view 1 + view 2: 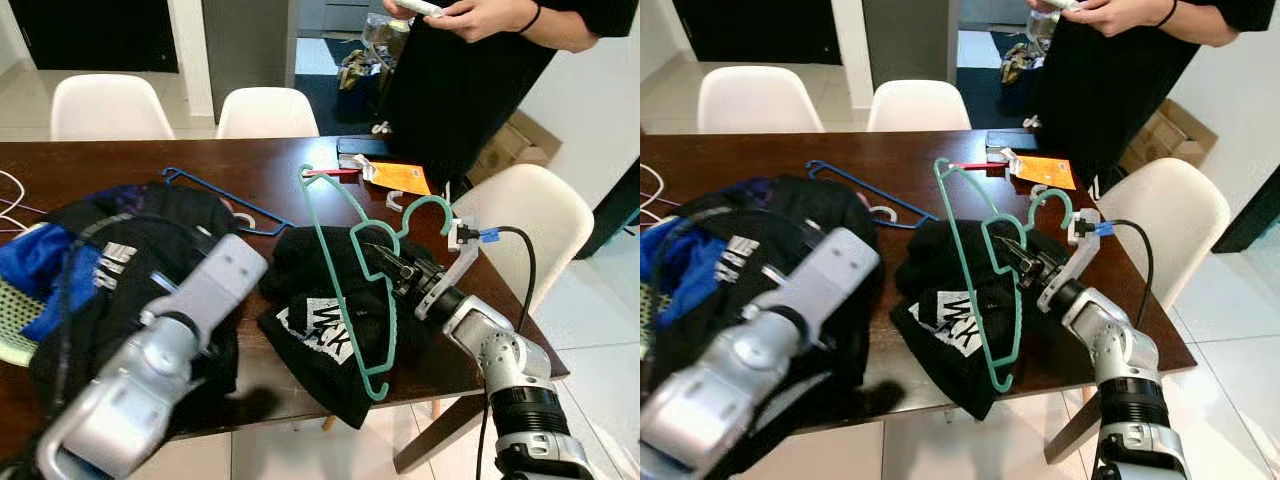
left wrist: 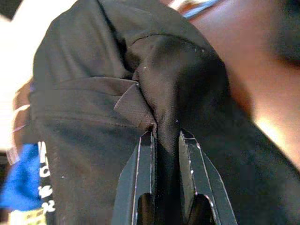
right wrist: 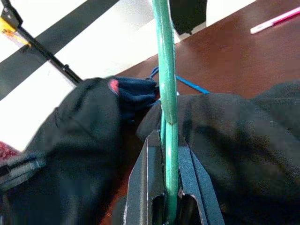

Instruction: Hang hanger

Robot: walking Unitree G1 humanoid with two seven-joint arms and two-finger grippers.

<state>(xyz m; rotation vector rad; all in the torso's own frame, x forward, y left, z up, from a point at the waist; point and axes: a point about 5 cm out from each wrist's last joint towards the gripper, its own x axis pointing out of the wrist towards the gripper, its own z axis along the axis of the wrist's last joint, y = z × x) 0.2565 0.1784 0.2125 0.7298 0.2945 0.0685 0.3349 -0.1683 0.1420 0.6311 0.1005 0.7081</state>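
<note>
My right gripper (image 1: 392, 265) is shut on a green plastic hanger (image 1: 330, 262), which it holds tilted above a black garment with white lettering (image 1: 320, 330) on the brown table (image 1: 270, 160). In the right wrist view the green hanger (image 3: 165, 70) runs straight between the fingers (image 3: 151, 154). My left gripper (image 2: 166, 135) is shut on a fold of black cloth (image 2: 93, 93). My left arm (image 1: 205, 295) reaches over the black clothing pile (image 1: 130, 230) on the table's left side. A blue hanger (image 1: 215, 195) lies flat between the two garments.
A person in black (image 1: 470, 60) stands at the table's far right corner, hands together. White chairs (image 1: 265, 112) line the far side, with another (image 1: 530, 215) at the right end. An orange packet (image 1: 400, 177) and a pink pen (image 1: 330, 172) lie near the hanger's top. Blue cloth (image 1: 35, 265) lies at the left.
</note>
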